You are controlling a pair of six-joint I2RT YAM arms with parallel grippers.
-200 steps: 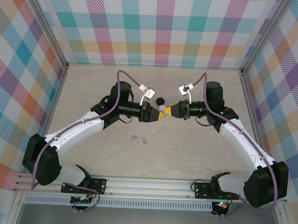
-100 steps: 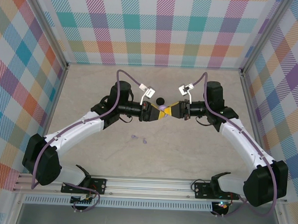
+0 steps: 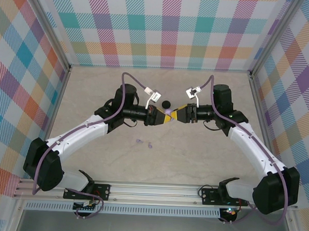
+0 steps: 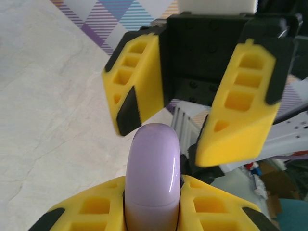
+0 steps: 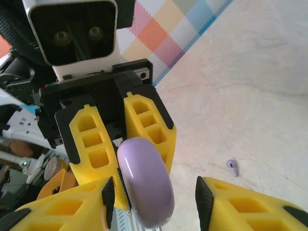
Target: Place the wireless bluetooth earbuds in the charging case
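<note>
A pale lavender charging case (image 3: 168, 112) hangs closed above the middle of the table between the two grippers, which meet tip to tip. My left gripper (image 3: 163, 116) is shut on the case (image 4: 153, 168), both yellow fingers pressed to its sides. My right gripper (image 5: 155, 198) is open around the case (image 5: 147, 185), with a clear gap to its right pad. Two lavender earbuds (image 3: 138, 141) (image 3: 150, 145) lie on the table in front of the grippers; one earbud (image 5: 232, 167) shows in the right wrist view.
A round black case (image 3: 166, 103) sits on the table just behind the grippers. Checked walls enclose the pale marbled tabletop (image 3: 193, 159) on three sides.
My right gripper has opened and let go of the lavender case. The left gripper has closed onto it. Both arms stay almost where they were.
</note>
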